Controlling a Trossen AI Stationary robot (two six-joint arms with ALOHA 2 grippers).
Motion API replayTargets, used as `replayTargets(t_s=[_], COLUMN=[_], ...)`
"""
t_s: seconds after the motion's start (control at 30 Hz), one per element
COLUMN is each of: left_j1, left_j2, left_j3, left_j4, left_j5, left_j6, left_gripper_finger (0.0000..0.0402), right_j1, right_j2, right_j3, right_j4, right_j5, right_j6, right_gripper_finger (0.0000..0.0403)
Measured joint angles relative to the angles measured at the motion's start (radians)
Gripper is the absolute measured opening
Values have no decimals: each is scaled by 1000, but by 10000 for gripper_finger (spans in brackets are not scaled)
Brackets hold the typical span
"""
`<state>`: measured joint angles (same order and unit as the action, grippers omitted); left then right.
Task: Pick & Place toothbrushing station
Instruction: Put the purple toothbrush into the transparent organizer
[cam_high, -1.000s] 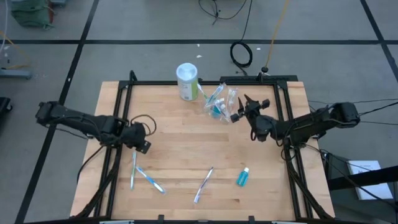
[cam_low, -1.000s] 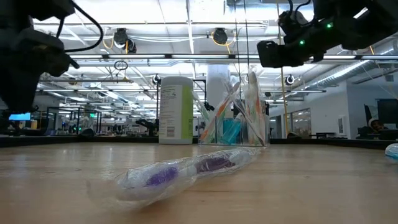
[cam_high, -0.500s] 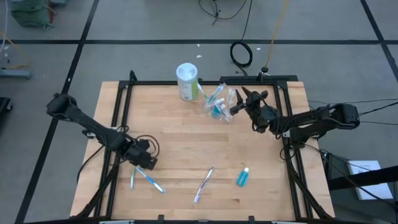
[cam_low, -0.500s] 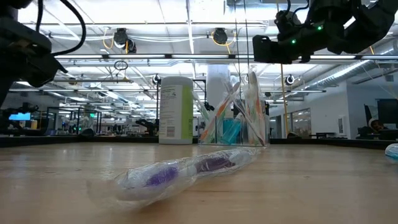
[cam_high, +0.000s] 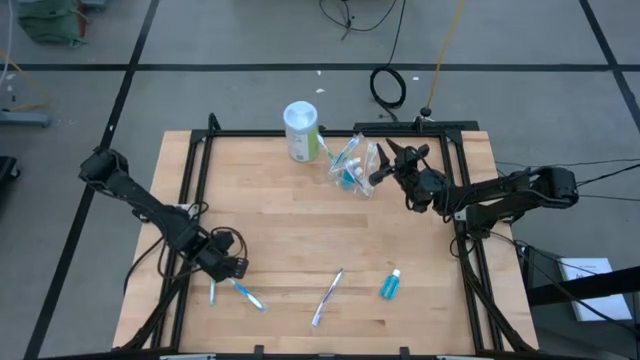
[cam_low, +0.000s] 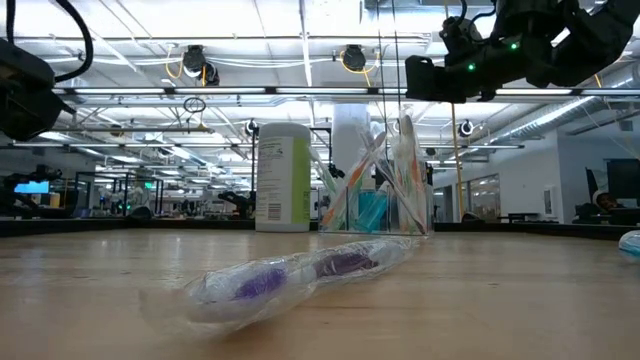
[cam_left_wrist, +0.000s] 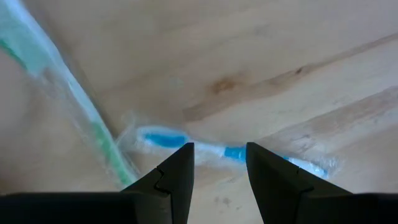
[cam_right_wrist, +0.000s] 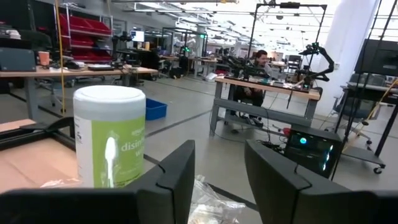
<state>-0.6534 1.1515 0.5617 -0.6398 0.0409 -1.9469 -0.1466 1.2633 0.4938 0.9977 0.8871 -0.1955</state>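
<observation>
My left gripper (cam_high: 231, 270) (cam_left_wrist: 219, 163) stands open, pointing steeply down over two wrapped toothbrushes near the table's front left. Its fingers straddle the blue one (cam_left_wrist: 211, 151) (cam_high: 247, 294) from above, and I see no touch. The green one (cam_left_wrist: 81, 106) (cam_high: 212, 292) lies beside it. The clear cup (cam_high: 349, 164) (cam_low: 375, 195) holding toothbrushes and toothpaste stands at the far middle. My right gripper (cam_high: 384, 166) (cam_right_wrist: 219, 163) hovers open just right of the cup, pointing about level. Another wrapped toothbrush (cam_high: 328, 297) (cam_low: 300, 275) and a teal toothpaste tube (cam_high: 390, 285) lie flat near the front edge.
A white and green wipes canister (cam_high: 301, 130) (cam_right_wrist: 110, 140) stands upright left of the cup at the far edge. Black frame rails (cam_high: 195, 180) run along the table's left and right sides. Bare wood (cam_high: 300, 230) lies across the middle of the table.
My left gripper has swung toward the table's near edge and come down over the two toothbrushes at the front left, rolling its wrist on the way. My right gripper has shifted a little toward the far edge and tipped up, then kept still. No thing has moved.
</observation>
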Motion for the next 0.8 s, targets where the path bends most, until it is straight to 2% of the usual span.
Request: replayTargets(t_s=[0.2,0.37,0.47,0.6,0.7,0.8], left_j1=[-14,-14,-17,-16,-4,16], left_j2=[0,0,0,0,0,0], left_j3=[0,0,0,0,0,0], left_j4=[-1,-6,-43,-72,-43,-14], left_j5=[-83,-46,-33,-50,-117,-150], left_j6=[10,6,-23,17,107,207], left_gripper_finger=[147,147,147,147,147,147], right_j1=[4,4,4,4,4,4], right_j2=[0,0,0,0,0,0], right_j3=[0,0,0,0,0,0], right_j4=[0,0,0,1,1,-3], right_j5=[-2,-4,-44,-146,-247,-485], right_j6=[0,0,1,1,-11,-58], right_gripper_finger=[130,130,130,130,130,130])
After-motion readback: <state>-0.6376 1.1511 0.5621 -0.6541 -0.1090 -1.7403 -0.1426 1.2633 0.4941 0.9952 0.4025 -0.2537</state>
